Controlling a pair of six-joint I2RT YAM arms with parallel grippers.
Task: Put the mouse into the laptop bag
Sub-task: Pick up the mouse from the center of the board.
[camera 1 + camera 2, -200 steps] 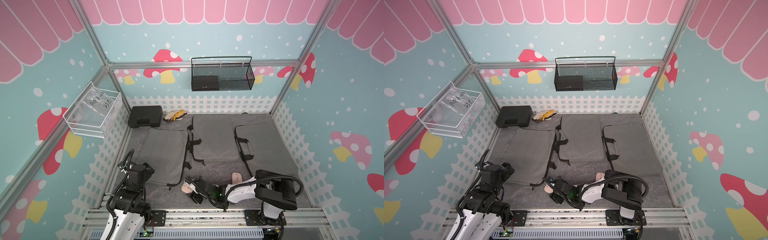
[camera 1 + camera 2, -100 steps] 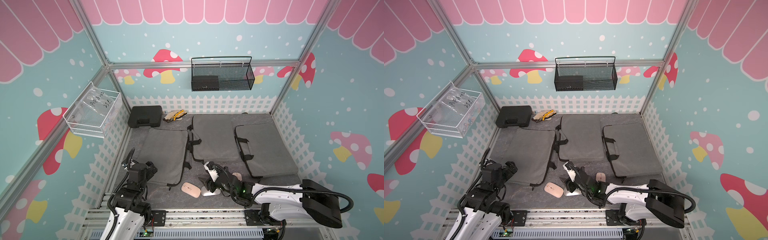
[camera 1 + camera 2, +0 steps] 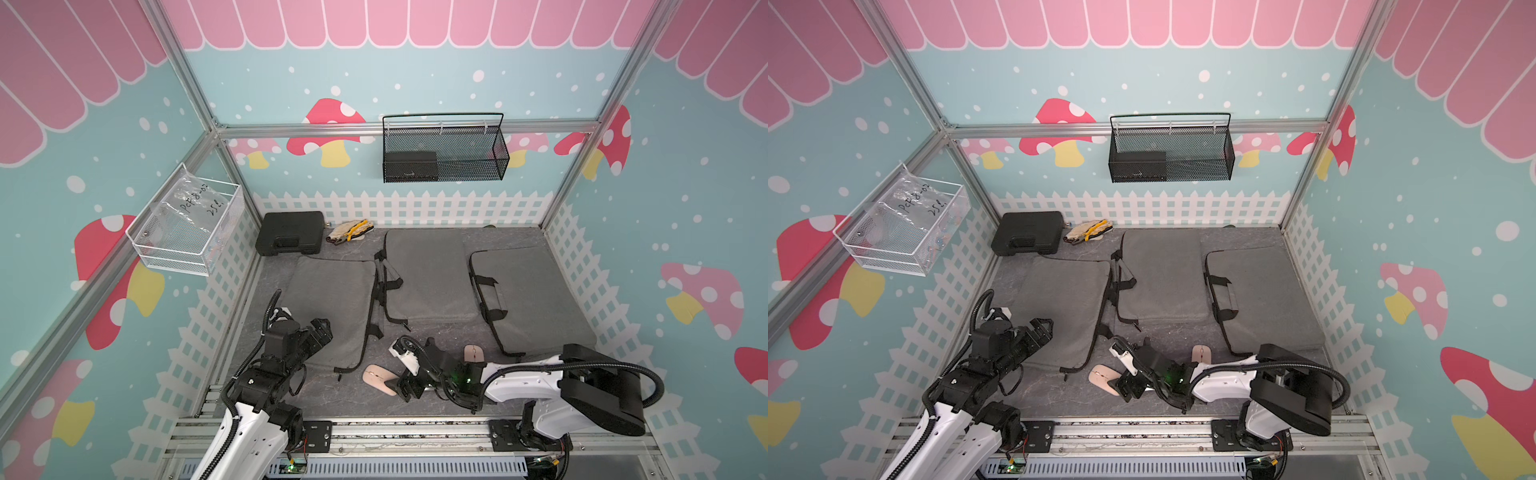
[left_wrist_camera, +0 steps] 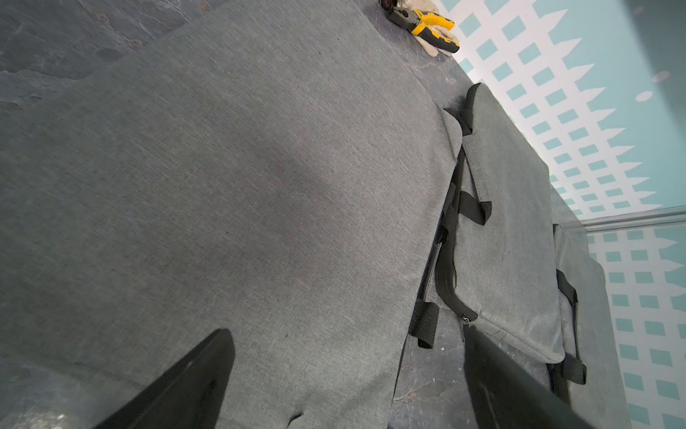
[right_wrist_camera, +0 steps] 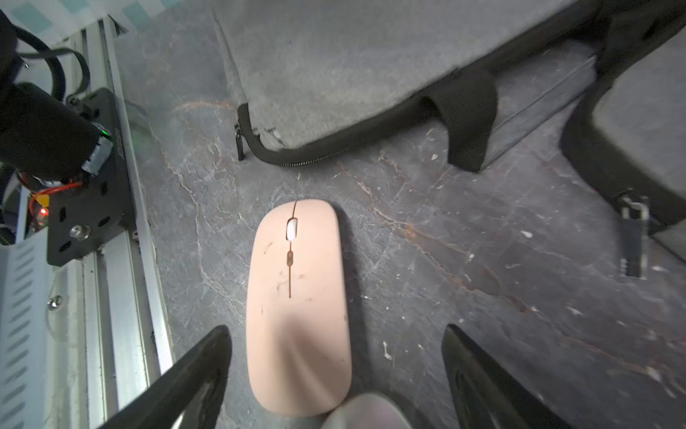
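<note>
2 right fingers [image 5: 185, 379] flank mouse [image 5: 299, 308], gaps either side.

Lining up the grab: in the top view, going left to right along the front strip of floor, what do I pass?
left end effector → pink mouse → right end effector, open on either side of that mouse's end → second pink mouse

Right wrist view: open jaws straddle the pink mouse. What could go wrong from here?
The mouse lies off centre in the right gripper, so closing may shove it sideways. It is low and smooth; the grip could slip. The nearest laptop bag shows a zipper that looks shut along this edge.
</note>
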